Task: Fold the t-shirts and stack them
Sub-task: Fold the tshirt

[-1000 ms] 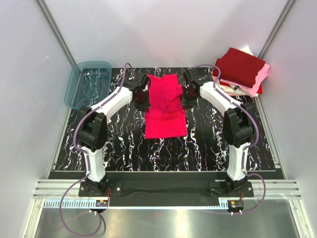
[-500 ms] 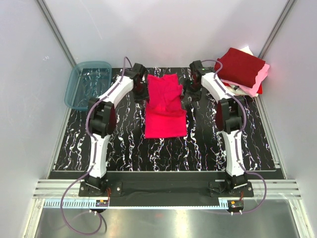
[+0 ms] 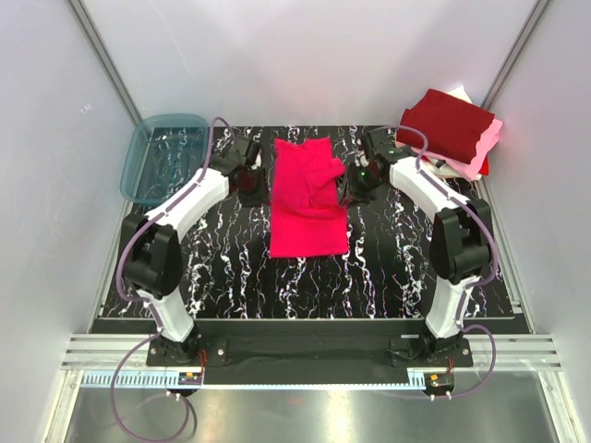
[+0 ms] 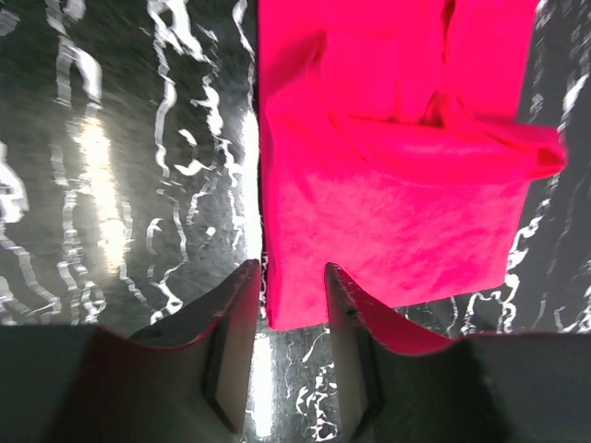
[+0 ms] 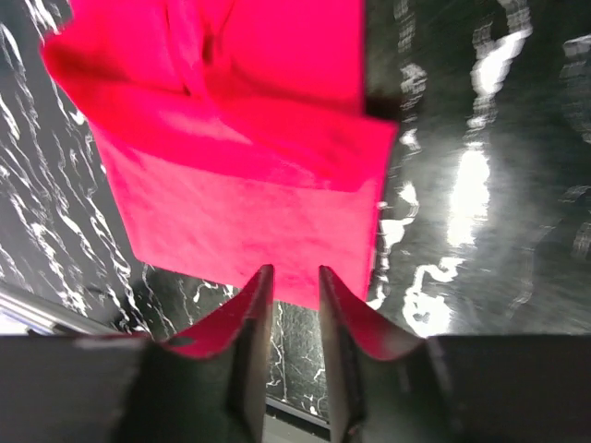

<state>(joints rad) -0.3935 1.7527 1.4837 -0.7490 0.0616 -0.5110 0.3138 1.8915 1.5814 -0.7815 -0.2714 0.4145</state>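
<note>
Operator: Where is the bright pink shirt (image 3: 307, 198)?
Technician: Partly folded on the table (image 3: 212, 268), between left gripper (image 3: 251, 177) and right gripper (image 3: 354, 187). Wrist views show both sets of jaws parted, gripping nothing. Only the overhead view shows the shirt stack (image 3: 451, 125), far right, and the tub (image 3: 166, 155), far left.

top view high behind the arms (image 3: 189, 196), wrist views close, looking down, all sharing the red t-shirt (image 3: 309, 198)
</note>
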